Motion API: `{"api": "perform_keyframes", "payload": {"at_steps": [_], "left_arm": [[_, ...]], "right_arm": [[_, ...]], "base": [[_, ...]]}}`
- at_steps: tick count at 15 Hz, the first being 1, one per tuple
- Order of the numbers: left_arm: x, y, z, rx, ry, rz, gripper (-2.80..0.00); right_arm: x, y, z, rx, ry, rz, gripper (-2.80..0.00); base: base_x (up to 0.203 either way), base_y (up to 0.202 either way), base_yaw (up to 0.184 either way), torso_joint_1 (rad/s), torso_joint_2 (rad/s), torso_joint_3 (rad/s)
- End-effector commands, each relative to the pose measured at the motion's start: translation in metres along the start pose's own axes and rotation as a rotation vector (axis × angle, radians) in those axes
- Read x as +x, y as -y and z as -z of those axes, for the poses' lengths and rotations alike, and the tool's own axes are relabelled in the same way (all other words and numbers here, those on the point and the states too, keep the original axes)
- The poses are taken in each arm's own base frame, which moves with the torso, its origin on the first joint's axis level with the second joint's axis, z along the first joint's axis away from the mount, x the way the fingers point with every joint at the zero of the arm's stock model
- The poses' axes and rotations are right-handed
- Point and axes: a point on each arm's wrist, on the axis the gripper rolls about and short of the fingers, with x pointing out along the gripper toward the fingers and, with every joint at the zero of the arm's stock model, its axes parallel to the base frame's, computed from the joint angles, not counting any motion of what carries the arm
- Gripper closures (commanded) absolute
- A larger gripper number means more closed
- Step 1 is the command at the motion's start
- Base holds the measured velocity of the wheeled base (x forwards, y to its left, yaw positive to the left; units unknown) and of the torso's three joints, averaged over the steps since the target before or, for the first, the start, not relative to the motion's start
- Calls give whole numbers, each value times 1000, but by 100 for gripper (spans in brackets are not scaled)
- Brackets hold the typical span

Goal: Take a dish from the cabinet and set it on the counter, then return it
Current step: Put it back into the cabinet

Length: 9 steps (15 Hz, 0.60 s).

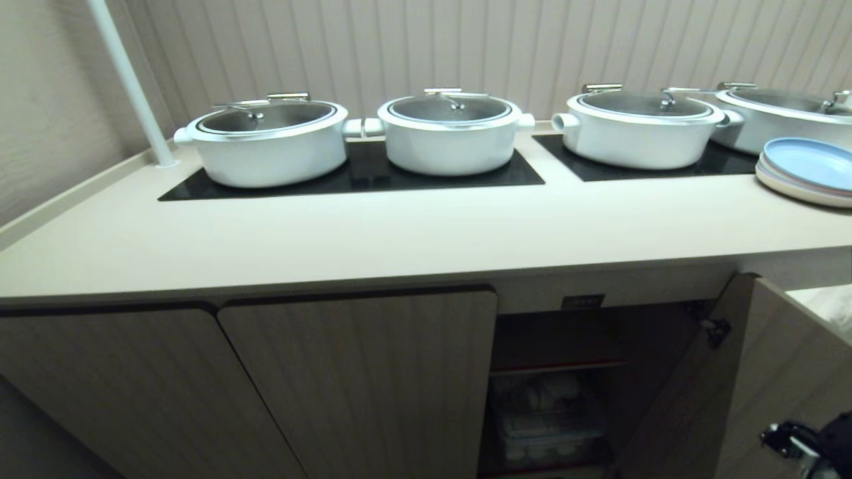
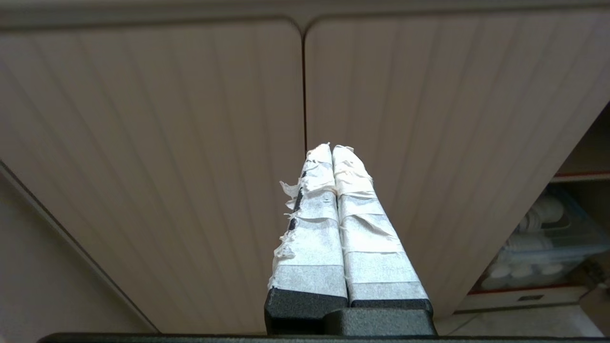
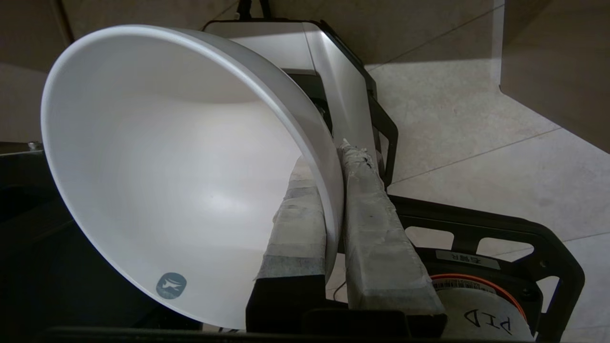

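Observation:
The dish [image 3: 181,181], a deep white bowl with a small grey mark inside, hangs tilted on its side over the tiled floor. My right gripper [image 3: 329,157] is shut on its rim, one taped finger inside and one outside. In the head view only a dark part of my right arm [image 1: 805,442] shows at the lower right corner, and the dish is out of view there. The cabinet [image 1: 582,301] stands open below the counter [image 1: 399,233], its door [image 1: 732,386] swung to the right. My left gripper [image 2: 332,148] is shut and empty, facing the closed fluted doors.
Several white lidded pots [image 1: 266,143] sit on black cooktop panels [image 1: 519,174] along the back. Stacked pale blue plates [image 1: 809,169] lie at the counter's right end. A clear bin of white dishes [image 2: 538,243] sits under the red-edged shelf [image 1: 559,367]. My own base [image 3: 333,85] is below the dish.

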Motion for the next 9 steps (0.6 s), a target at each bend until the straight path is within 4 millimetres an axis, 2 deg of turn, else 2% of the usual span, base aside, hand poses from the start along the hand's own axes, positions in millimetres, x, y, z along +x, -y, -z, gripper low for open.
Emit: {"api": "perform_keyframes", "payload": {"at_steps": [1,9], "left_arm": [[0,0,0,0,0,0,0],[0,0,0,0,0,-1,0]], "right_arm": [[0,0,1,3,-2,0,0],[0,0,0,2,-2,0,0]], "base": [[0,0,0,-226,549,295],[0,0,0,-213,507,292]]}}
